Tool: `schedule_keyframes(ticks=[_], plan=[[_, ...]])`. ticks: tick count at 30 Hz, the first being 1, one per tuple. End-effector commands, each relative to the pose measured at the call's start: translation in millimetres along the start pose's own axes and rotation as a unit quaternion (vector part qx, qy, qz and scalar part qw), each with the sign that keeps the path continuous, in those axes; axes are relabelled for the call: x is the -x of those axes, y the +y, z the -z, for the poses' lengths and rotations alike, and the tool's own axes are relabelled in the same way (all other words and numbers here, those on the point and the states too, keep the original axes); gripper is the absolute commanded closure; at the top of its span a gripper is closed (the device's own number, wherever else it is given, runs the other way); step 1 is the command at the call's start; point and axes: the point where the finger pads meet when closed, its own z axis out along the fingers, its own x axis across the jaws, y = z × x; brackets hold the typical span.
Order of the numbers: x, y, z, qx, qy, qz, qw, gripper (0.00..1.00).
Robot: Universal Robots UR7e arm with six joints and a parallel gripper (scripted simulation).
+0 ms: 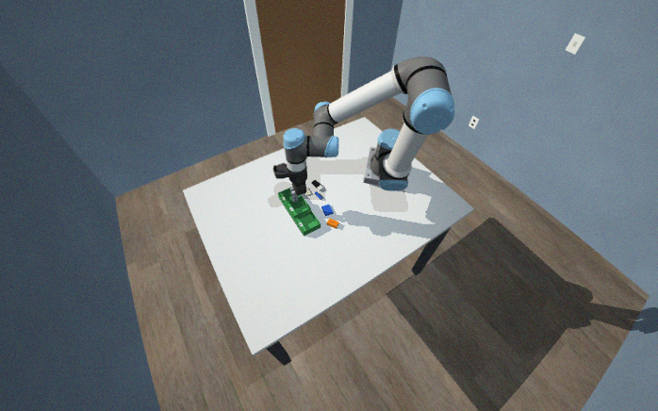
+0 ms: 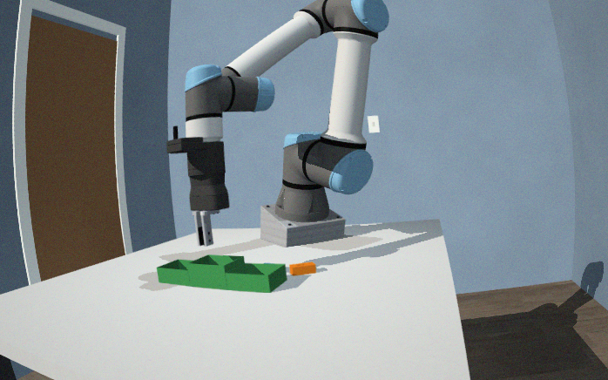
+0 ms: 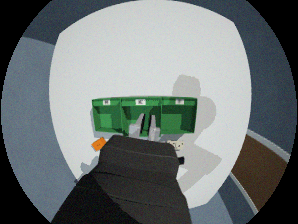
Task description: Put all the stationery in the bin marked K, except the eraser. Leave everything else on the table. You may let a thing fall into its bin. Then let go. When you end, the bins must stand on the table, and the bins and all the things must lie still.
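Observation:
A green row of three bins (image 1: 298,210) lies on the white table; it also shows in the exterior view (image 2: 221,274) and in the wrist view (image 3: 145,113). The marks on the bins are too small to read. My gripper (image 1: 294,195) (image 2: 203,235) hangs above the middle bin of the row, well clear of the rims. Its fingers stand close together and I see nothing between them (image 3: 145,128). Beside the bins lie an orange block (image 1: 333,222), a blue block (image 1: 327,209), a small blue thing (image 1: 319,195) and a black and white thing (image 1: 316,184).
The robot base (image 1: 380,175) stands on the table behind the loose things. A small white thing (image 1: 309,191) lies near the bins' far end. The orange block (image 2: 302,268) sits just off the near end of the bin row.

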Motion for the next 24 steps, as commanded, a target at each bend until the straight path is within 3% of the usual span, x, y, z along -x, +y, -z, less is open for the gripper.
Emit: schedule_keyframes(ticks=[1,7,24], plan=[[19,3,0.8,-0.001,0.001,0.0,1.0,0.69],[19,3,0.8,-0.001,0.001,0.0,1.0,0.69],[19,3,-39.2,-0.001,0.001,0.0,1.0,0.69]])
